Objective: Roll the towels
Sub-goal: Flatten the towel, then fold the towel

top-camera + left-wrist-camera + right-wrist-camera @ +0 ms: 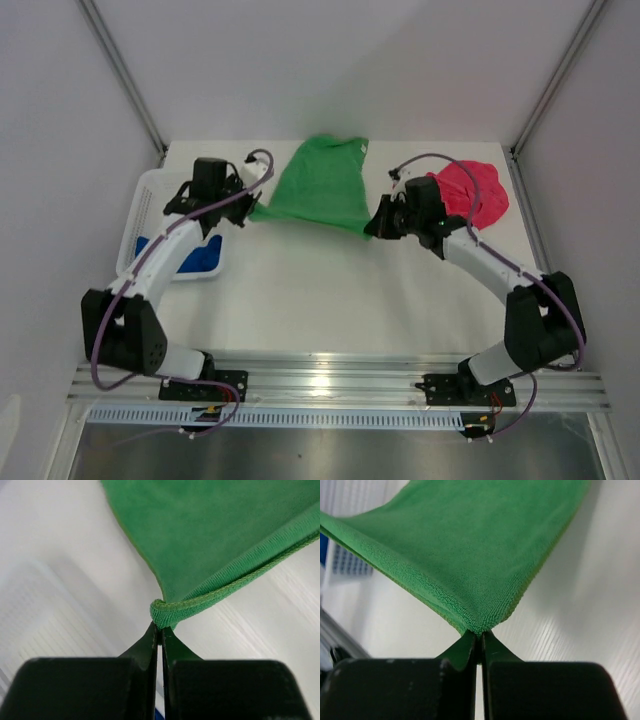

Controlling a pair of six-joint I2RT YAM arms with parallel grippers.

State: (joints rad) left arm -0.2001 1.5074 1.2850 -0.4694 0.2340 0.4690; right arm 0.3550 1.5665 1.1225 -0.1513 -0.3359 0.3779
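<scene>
Inspection of green towel (pixel 320 185): raised at its near edge and stretched between both arms above the table (pixel 330 300), far edge seemingly resting near the back. Left gripper (pixel 160 628) fully closed, pinching the hemmed near-left corner, a small fold of hem bunched at the tips. Right gripper (pixel 480 634) likewise clamped tight on the near-right corner, cloth fanning away from the tips. No loose hold noted at either corner.

Pink-red towel (pixel 478 192) crumpled at the far right of the table, just behind the right arm, not gripped. Blue towel (pixel 205 258) lying in the white basket (pixel 140 210) at the left, partly hidden by the left arm.

Step judged: spreading of the first towel, ahead of any rolling. No roll formed on any of the three; task judged barely begun.

Next move, by judgement: lower both corners together onto bare table, edge straight and tension even, so as to lay the cloth flat and square; then release and regrip for rolling from one edge. Risks: uneven lowering, creases, a far edge folded under, or drag against the pink-red towel nearby.
</scene>
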